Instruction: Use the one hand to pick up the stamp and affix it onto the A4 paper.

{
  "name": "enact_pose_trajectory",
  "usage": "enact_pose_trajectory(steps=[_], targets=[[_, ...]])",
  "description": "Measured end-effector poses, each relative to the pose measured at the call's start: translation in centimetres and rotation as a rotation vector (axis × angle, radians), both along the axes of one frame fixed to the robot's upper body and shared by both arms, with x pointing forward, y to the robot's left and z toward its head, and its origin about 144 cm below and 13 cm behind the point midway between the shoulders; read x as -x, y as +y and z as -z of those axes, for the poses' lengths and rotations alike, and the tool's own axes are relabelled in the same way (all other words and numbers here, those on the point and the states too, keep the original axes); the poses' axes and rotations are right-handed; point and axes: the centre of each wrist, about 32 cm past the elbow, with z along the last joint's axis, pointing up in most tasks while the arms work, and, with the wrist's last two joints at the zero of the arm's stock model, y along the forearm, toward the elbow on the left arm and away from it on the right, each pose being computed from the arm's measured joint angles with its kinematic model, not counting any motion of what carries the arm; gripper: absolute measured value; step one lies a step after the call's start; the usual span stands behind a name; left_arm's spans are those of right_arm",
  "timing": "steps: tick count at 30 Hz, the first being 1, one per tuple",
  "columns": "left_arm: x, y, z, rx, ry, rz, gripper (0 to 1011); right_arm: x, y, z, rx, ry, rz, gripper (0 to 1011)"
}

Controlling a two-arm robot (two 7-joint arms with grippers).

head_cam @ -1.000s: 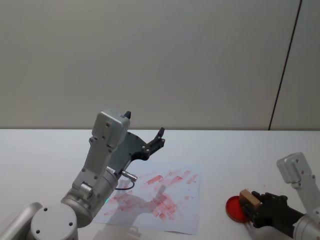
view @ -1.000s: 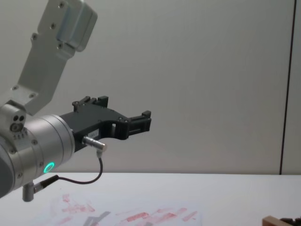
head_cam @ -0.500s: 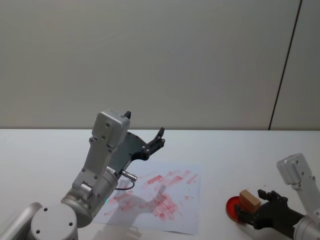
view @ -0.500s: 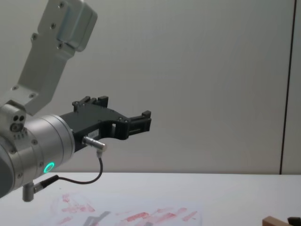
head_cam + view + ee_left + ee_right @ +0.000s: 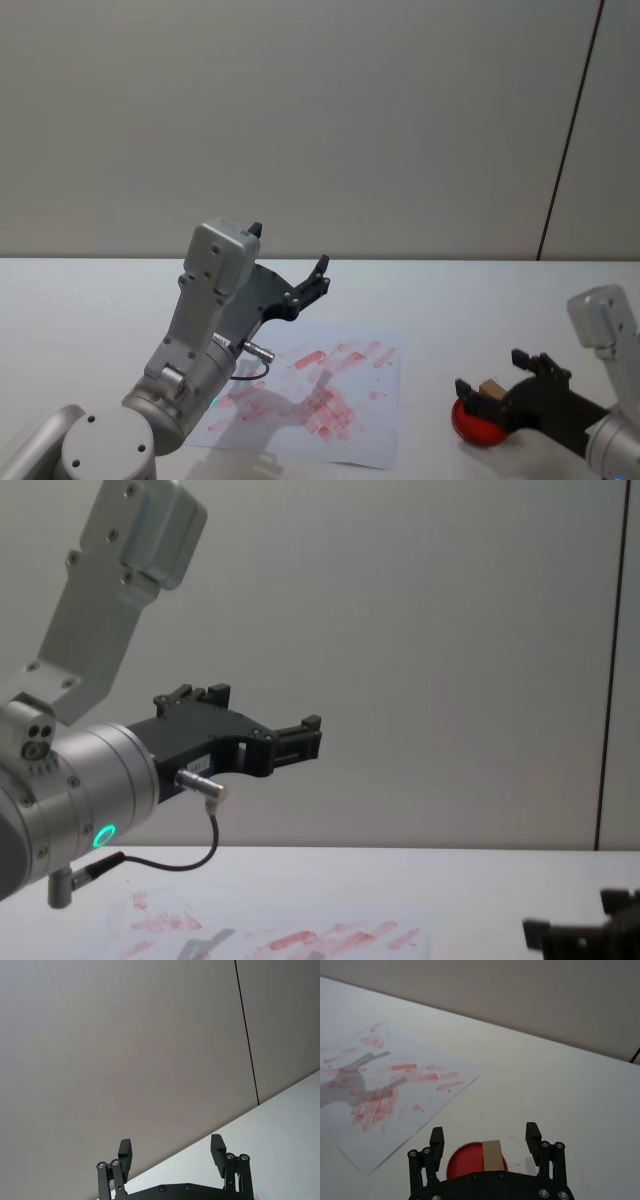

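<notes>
Left gripper is just parked up in the air over the desk, fingers spread, holding nothing. The A4 paper lies flat, already full of red prints. Over on the right, the stamp sits on the red ink pad, and the right gripper straddles it wide open, not clamped. So I'd say grab, lift and press are all done.

A round red ink pad sits on the white table
</notes>
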Motion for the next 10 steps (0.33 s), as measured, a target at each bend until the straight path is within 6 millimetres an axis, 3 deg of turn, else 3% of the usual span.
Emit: enact_pose_trajectory(steps=[10], targets=[[0.00, 0.00, 0.00, 0.000, 0.000, 0.000, 1003, -0.24, 0.18, -1.09, -0.068, -0.061, -0.011, 1001]])
